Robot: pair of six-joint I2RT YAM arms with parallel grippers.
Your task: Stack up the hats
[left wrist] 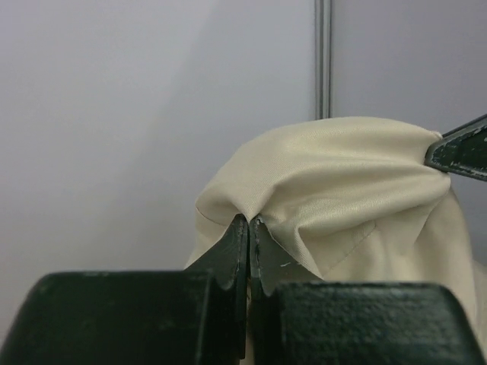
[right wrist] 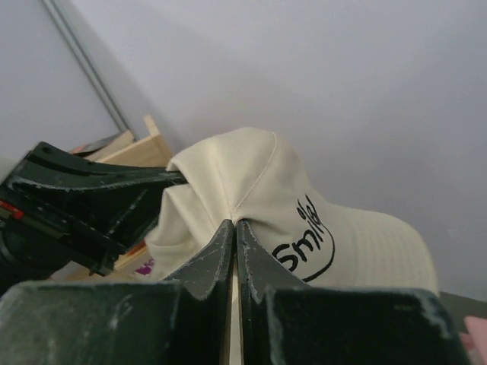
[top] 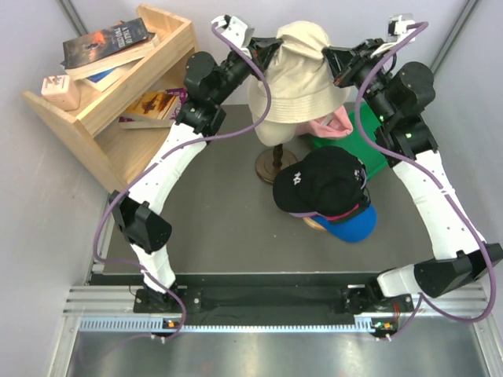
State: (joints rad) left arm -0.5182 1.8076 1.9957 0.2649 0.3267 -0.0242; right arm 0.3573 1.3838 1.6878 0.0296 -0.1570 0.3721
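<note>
A cream bucket hat [top: 302, 75] with black "Smile" lettering [right wrist: 308, 236] hangs high at the back of the table, held from both sides. My left gripper [top: 271, 52] is shut on a pinch of its crown fabric [left wrist: 247, 220]. My right gripper [top: 334, 59] is shut on the opposite side of the crown [right wrist: 234, 222]. Below, a black cap with a white logo [top: 322, 179] lies on top of a blue cap [top: 354, 225], with a magenta edge [top: 342, 214] between them. A light pink cap [top: 332, 124] peeks out under the cream hat's brim.
A round wooden knob stand [top: 277, 162] rises beneath the cream hat. A green mat [top: 369, 141] lies at the right rear. A wooden shelf [top: 118, 78] with books fills the back left corner. Grey walls close in on both sides.
</note>
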